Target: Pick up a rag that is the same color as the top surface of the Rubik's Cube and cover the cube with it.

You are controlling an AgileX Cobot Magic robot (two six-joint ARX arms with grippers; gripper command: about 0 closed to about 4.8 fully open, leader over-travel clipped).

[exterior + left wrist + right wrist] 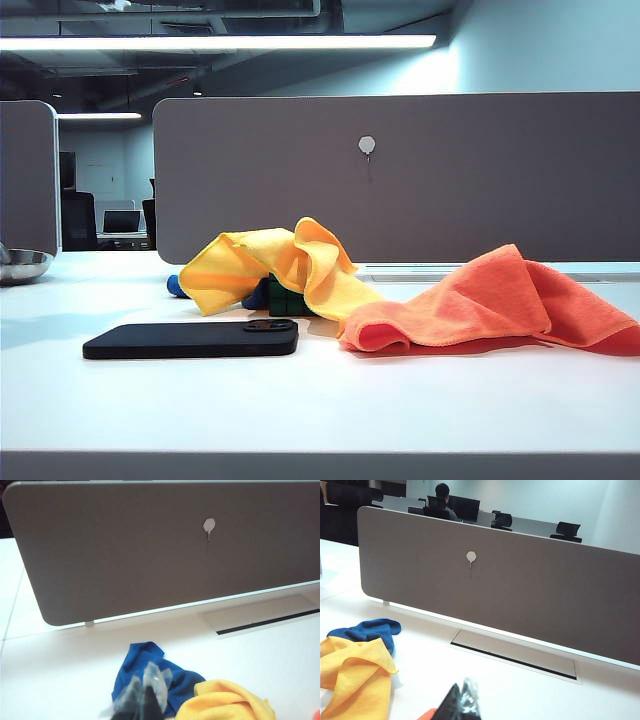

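The yellow rag (280,265) lies draped over the Rubik's Cube (287,301); only a dark green corner of the cube shows under its folds in the exterior view. Neither arm appears in that view. In the left wrist view my left gripper (145,677) is shut and empty, raised above the small blue cloth (145,665), with the rag (225,702) beside it. In the right wrist view my right gripper (462,686) has its fingers together with nothing held, away from the rag (355,675). Both wrist views hide the cube.
A black phone (190,340) lies flat in front of the rag. The big orange cloth (490,305) spreads to the right. A metal bowl (20,265) sits at the far left. A grey divider panel (400,180) closes the back, with a cable-slot cover (515,655) at its foot.
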